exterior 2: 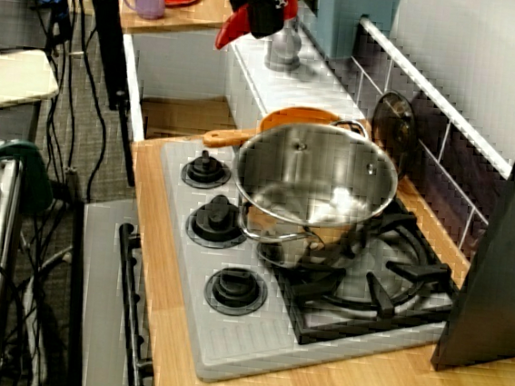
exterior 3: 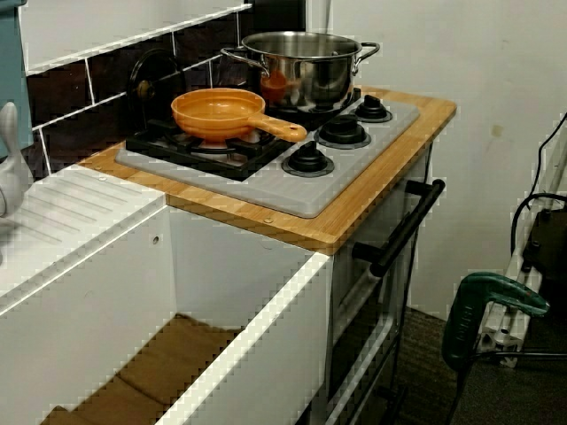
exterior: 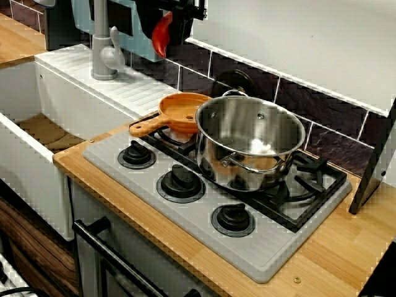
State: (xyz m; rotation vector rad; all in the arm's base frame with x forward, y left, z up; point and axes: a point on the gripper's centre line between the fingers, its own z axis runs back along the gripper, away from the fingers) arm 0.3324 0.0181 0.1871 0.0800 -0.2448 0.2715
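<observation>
- The gripper hangs at the top edge of the view from the stove end, a little left of centre, above the faucet.
- A red piece sticks out from it, down and to the left. In the front view the red piece shows at upper left of centre, to the right of the faucet.
- I cannot tell whether the fingers are apart or together, nor whether the red piece is held or belongs to the gripper.
- The pot stands on the stove in the middle of the front view, on a grate.
- The pan sits just left of the pot, handle pointing to lower left.
- A black lid leans on the tiles behind the pot.
- Three knobs line the stove's front.
- The sink fills the lower left of the view from the sink end.
</observation>
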